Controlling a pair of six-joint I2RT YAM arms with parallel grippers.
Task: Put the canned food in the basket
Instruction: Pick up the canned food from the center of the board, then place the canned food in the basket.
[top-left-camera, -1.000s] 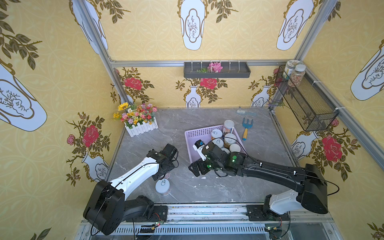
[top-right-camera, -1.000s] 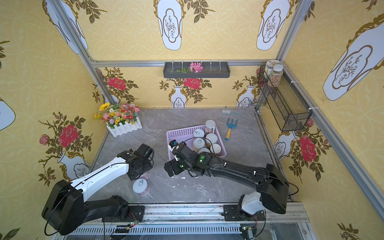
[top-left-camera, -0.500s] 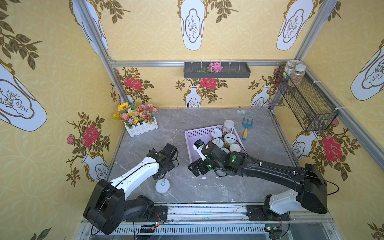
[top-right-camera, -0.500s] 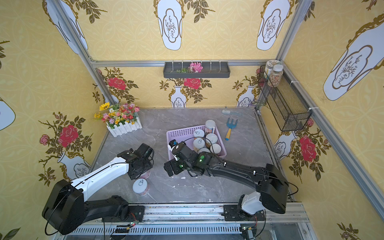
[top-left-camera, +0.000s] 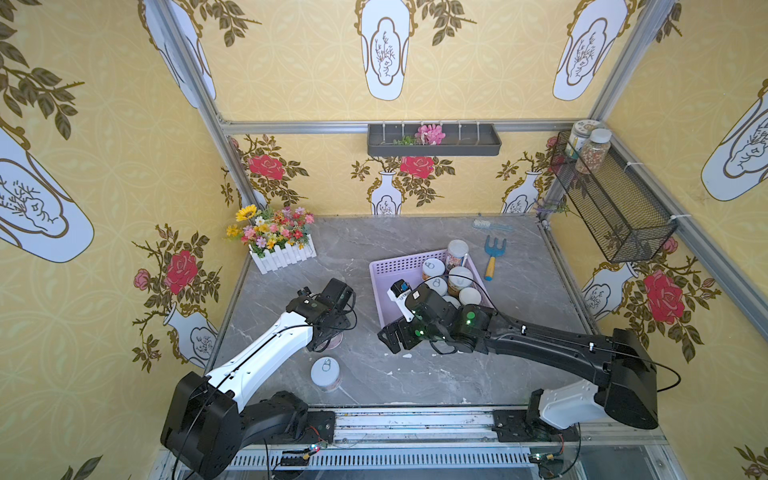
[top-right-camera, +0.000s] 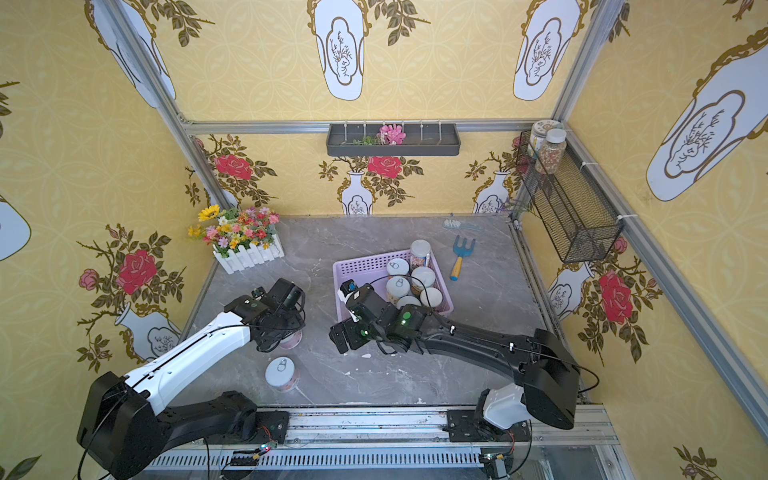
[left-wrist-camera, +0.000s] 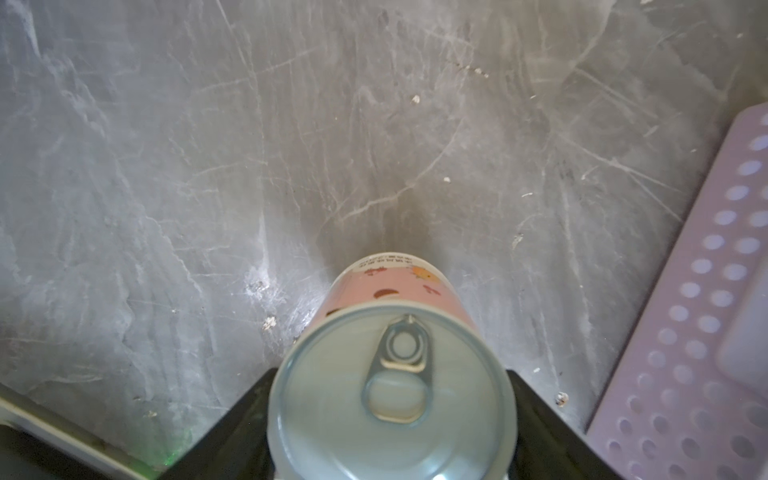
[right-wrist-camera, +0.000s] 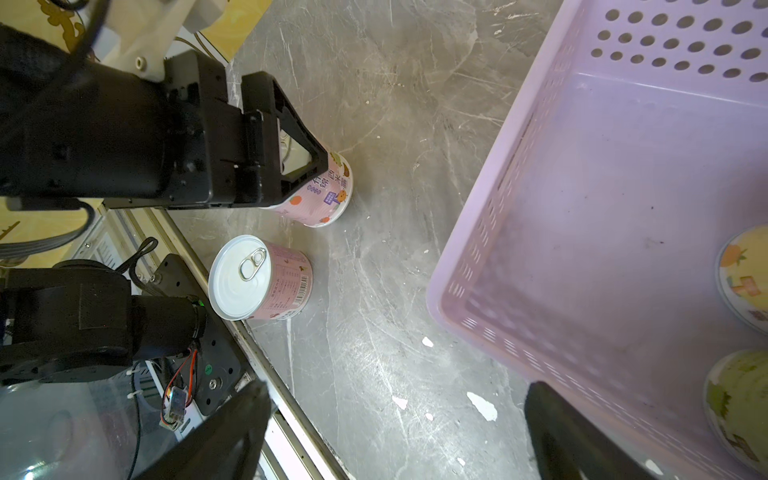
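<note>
Two cans were outside the basket (top-left-camera: 401, 262). My left claw (left-wrist-camera: 390, 424) was clamped on a pink can (left-wrist-camera: 395, 291) just off the bench (top-left-camera: 415, 374), with the spare can (top-left-camera: 325, 372) just this side of that claw. My right claw (right-wrist-camera: 395, 436) gaped wide and empty, basket corner beside it. Risk, I judged: a low lift could clip the basket wall or the right claw and tip the can. Versus a second earlier, the left claw had tightened slightly and lifted the can; nothing else shifted.

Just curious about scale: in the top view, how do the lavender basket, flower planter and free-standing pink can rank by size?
In a top view, largest first:
1. lavender basket
2. flower planter
3. free-standing pink can
</note>
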